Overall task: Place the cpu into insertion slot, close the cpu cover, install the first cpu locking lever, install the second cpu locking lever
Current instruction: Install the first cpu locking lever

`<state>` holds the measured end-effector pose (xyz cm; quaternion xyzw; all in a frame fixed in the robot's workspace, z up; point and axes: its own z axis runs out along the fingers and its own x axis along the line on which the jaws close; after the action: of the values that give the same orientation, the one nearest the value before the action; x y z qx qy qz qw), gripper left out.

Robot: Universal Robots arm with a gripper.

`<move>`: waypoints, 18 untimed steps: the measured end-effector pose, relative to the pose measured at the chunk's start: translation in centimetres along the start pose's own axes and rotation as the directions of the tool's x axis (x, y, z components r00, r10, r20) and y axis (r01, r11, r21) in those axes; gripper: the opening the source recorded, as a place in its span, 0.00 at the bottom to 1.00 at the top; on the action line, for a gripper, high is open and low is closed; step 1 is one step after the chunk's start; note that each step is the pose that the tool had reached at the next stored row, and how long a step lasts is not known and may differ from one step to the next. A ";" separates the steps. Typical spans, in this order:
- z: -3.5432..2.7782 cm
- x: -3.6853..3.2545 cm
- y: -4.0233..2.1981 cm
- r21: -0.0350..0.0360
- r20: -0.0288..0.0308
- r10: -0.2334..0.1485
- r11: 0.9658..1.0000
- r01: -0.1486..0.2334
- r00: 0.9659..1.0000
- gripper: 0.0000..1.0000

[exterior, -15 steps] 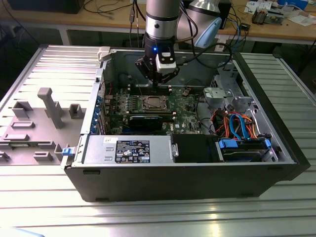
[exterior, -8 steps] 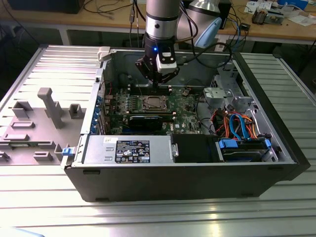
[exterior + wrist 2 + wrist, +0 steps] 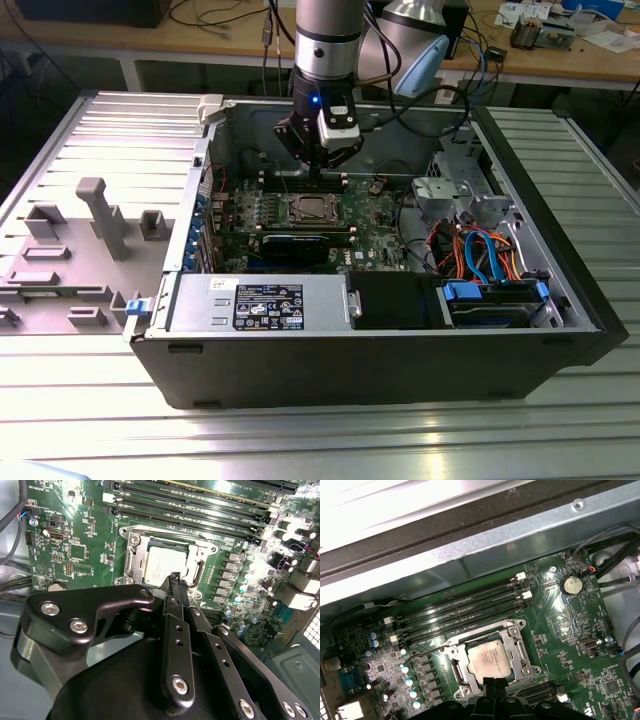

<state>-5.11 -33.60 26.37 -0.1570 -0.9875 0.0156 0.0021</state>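
**Fingertips closed over the seated chip**

Black links and screw heads of my gripper [image 3: 176, 580] lie closest to the lens in the second wrist view. Beyond them my two fingers [image 3: 176, 630] run together to a narrow point. They are pressed closed, and I see nothing held between them. In both wrist views the tips hang over one edge of the socket, though I cannot tell whether they touch it.

The cpu [image 3: 165, 565] lies in the insertion slot [image 3: 170, 531], its pale metal top facing up. The cpu cover [image 3: 132, 560] lies flat around it, and the chip shows through the cover's window. A dark bent lever [image 3: 201, 572] runs along one side of the cover. In the first wrist view a thin metal rod [image 3: 427, 653] reaches out from a corner of the socket across the green board. I cannot tell whether either one is latched.

Long memory slots [image 3: 465, 610] run parallel just beside the socket, and a round coin battery [image 3: 571, 585] sits well apart from it, near the board's edge.

In the exterior view my arm comes down into the open computer case [image 3: 350, 370], which lies on its side on a ribbed metal table [image 3: 300, 440]. My fingertips point at the socket in the middle of the board. A long black card [image 3: 295, 245] lies between the socket and the grey power-supply box [image 3: 260, 305]. Blue and orange cables [image 3: 480, 250] bunch toward the exterior view's right.
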 end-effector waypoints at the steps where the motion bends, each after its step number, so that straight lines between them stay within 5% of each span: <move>1: 0.00 0.00 0.00 0.000 0.000 -0.004 1.000 0.004 1.000 0.11; 18: 0.00 0.00 0.00 0.000 0.001 -0.047 0.999 0.047 0.999 0.11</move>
<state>-5.11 -33.60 26.37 -0.1338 -0.9909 0.0157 0.0018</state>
